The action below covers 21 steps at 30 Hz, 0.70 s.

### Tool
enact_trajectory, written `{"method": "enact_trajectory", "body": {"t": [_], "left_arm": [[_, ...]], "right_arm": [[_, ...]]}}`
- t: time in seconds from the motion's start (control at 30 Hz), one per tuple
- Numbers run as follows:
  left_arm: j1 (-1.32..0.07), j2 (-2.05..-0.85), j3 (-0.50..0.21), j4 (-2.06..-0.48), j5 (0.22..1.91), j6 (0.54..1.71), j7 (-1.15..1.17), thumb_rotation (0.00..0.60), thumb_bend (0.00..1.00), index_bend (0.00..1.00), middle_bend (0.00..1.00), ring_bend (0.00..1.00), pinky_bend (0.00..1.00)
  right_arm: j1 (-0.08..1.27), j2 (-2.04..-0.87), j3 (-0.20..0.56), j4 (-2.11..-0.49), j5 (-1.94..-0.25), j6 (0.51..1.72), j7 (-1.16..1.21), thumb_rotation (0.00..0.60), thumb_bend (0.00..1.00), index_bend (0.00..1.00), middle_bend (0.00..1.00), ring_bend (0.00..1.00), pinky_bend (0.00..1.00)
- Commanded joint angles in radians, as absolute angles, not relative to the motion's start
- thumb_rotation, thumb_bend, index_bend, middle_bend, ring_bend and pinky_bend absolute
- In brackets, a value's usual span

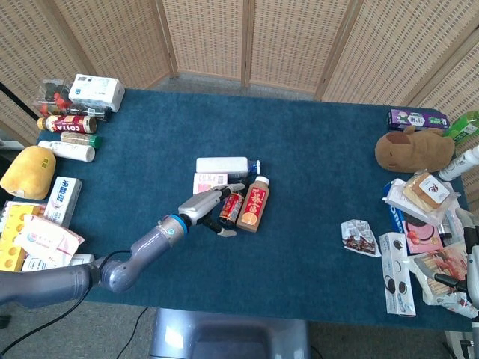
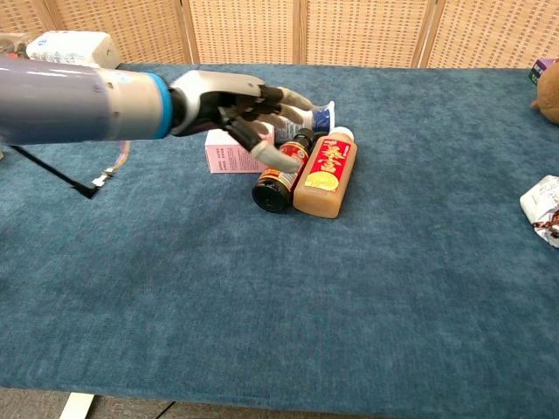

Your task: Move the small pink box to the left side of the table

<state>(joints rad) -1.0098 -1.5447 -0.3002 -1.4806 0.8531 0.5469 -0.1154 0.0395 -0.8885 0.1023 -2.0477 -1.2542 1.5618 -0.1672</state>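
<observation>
- Head view: your left hand (image 1: 203,203) reaches in from the near-left edge of the blue table (image 1: 314,157), fingers spread and holding nothing, hovering over the cluster at the table's middle. The small pink box (image 1: 207,182) lies flat there, partly hidden by your fingers, with a white bottle (image 1: 222,165) just behind it and a dark sauce bottle (image 1: 231,207) and a tan drink bottle (image 1: 254,203) just to its right. That crowding probably explains the approach from the open left side, where nothing blocks the box.
- Head view: your right hand (image 1: 474,250) sits at the far right edge, mostly cut off by the frame; whether it is open or closed cannot be told. It is well apart from the box and seems parked out of the way.
- Chest view: your left hand (image 2: 236,105) is seen above the pink box, thumb (image 2: 272,156) hanging low over the dark sauce bottle, other fingertips stretched toward the white bottle. No grip on the box is visible. Judging by this, you have overshot slightly to the right; the thumb may nudge the sauce bottle unless you settle back onto the box's free left end.
- Chest view: the left side of the table is bare cloth here, leaving room for the box.
</observation>
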Motion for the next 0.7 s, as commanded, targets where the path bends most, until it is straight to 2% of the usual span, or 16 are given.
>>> {"method": "enact_trajectory", "body": {"t": [0.03, 0.2, 0.33, 0.7], "left_arm": [[-1.036, -1.586, -0.308, -1.436, 0.840, 0.536, -0.130, 0.522, 0.21, 0.00, 0.07, 0.00, 0.00], [-1.057, -1.616, -0.292, -1.374, 0.824, 0.517, -0.130, 0.521, 0.21, 0.00, 0.06, 0.00, 0.00], [-1.041, -1.596, -0.275, -1.378, 0.827, 0.517, -0.138, 0.522, 0.21, 0.00, 0.06, 0.00, 0.00], [-0.883, -1.382, -0.190, -1.549, 0.897, 0.562, -0.186, 0.523, 0.21, 0.00, 0.06, 0.00, 0.00]], "right_arm": [[0.037, -0.888, 0.101, -2.048, -1.254, 1.559, -0.165, 0.403, 0.00, 0.00, 0.00, 0.00, 0.00], [0.029, -0.881, 0.100, -2.053, -1.263, 1.556, -0.150, 0.405, 0.00, 0.00, 0.00, 0.00, 0.00], [0.022, -0.878, 0.100, -2.062, -1.276, 1.565, -0.151, 0.404, 0.00, 0.00, 0.00, 0.00, 0.00], [0.020, -0.880, 0.102, -2.089, -1.305, 1.565, -0.163, 0.403, 0.00, 0.00, 0.00, 0.00, 0.00]]}}
